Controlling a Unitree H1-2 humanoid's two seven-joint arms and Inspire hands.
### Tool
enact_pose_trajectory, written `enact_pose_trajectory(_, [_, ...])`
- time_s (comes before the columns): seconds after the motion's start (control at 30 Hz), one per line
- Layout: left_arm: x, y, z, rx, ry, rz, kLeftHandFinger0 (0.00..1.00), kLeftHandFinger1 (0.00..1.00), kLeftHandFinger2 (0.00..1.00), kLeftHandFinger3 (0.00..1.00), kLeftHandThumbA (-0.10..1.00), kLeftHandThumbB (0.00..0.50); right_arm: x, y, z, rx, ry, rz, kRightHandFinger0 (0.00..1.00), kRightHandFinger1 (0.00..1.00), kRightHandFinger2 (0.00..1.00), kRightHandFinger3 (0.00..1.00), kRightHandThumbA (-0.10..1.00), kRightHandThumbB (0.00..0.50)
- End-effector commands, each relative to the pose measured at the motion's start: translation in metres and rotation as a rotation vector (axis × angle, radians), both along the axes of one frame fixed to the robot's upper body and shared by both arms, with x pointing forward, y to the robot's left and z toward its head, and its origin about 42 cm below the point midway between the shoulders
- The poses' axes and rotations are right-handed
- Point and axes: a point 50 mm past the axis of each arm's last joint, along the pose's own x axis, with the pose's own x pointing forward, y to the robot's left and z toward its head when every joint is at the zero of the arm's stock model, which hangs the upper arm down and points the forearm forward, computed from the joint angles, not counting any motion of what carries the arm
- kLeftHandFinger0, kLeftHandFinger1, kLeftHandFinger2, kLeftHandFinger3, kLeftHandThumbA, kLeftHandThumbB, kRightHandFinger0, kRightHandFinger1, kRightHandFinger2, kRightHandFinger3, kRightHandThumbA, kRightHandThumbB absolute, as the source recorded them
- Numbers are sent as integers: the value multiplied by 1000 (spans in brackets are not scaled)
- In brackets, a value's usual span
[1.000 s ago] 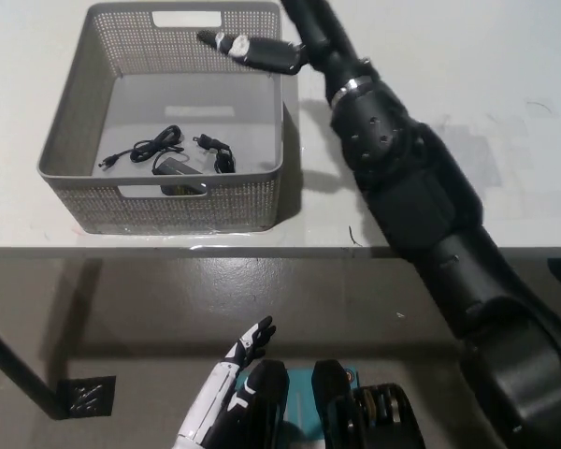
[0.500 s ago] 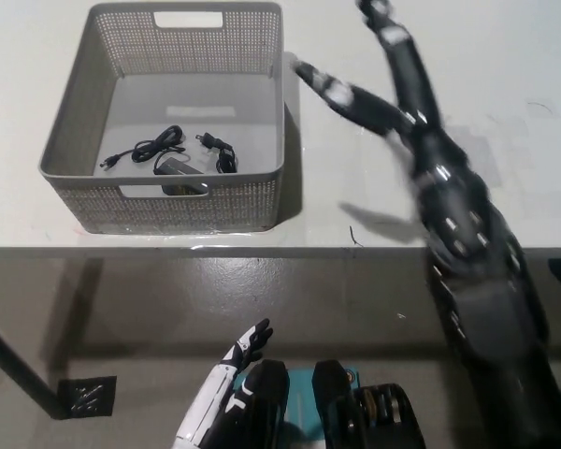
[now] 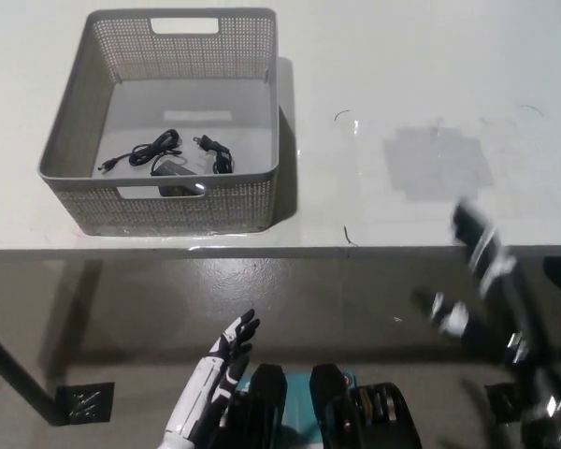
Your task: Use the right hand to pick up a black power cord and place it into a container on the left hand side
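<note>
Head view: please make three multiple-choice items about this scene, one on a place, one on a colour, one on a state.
1. Where does the black power cord lie?
A. On the bare table
B. Inside the basket
C. On the floor

2. What colour is the basket?
A. Grey
B. Red
C. Blue

3. What does the white left hand hold?
A. The cord
B. The basket
C. Nothing

Key: 1 B, the cord rests on the basket's floor, near its front wall. 2 A, its perforated walls are grey. 3 C, the left hand hangs low below the table edge, fingers apart. The black right hand is blurred at the lower right, so its state cannot be told.
</note>
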Motion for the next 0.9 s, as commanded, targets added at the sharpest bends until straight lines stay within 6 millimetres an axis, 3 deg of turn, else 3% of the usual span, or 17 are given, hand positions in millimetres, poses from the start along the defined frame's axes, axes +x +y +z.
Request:
enact_pose_trajectory(0.0, [5, -2, 13, -46, -43, 22, 1000, 1000, 1000, 1000, 1000, 48, -11, 18, -17, 69, -17, 161, 1000, 1000, 1000, 1000, 1000, 359])
enact_pose_trajectory(0.03, [5, -3, 14, -34, -44, 36, 1000, 1000, 1000, 1000, 1000, 60, -18, 24, -40, 79, 34, 168, 1000, 1000, 1000, 1000, 1000, 320])
enact_pose_trajectory(0.17, [5, -1, 13, -43, -44, 41, 1000, 1000, 1000, 1000, 1000, 58, -34, 40, -79, 148, 158, 186, 1000, 1000, 1000, 1000, 1000, 300])
enact_pose_trajectory(0.3, [1, -3, 11, -58, -34, 43, 1000, 1000, 1000, 1000, 1000, 70, -41, 45, -103, 188, 210, 169, 1000, 1000, 1000, 1000, 1000, 339])
enact_pose_trajectory(0.37, [0, -2, 8, -72, -26, 53, 1000, 1000, 1000, 1000, 1000, 62, -37, 44, -111, 196, 224, 161, 1000, 1000, 1000, 1000, 1000, 348])
enact_pose_trajectory(0.5, [-3, -1, 6, -82, -16, 59, 1000, 1000, 1000, 1000, 1000, 92, -33, 39, -117, 194, 241, 155, 1000, 1000, 1000, 1000, 1000, 347])
enact_pose_trajectory(0.63, [-3, 0, 6, -76, -14, 70, 1000, 1000, 1000, 1000, 1000, 134, -29, 34, -115, 203, 249, 146, 1000, 1000, 1000, 1000, 1000, 309])
enact_pose_trajectory(0.87, [-3, 0, 3, -83, -24, 75, 1000, 1000, 1000, 1000, 1000, 110, -29, 29, -115, 209, 257, 140, 1000, 1000, 1000, 1000, 1000, 315])
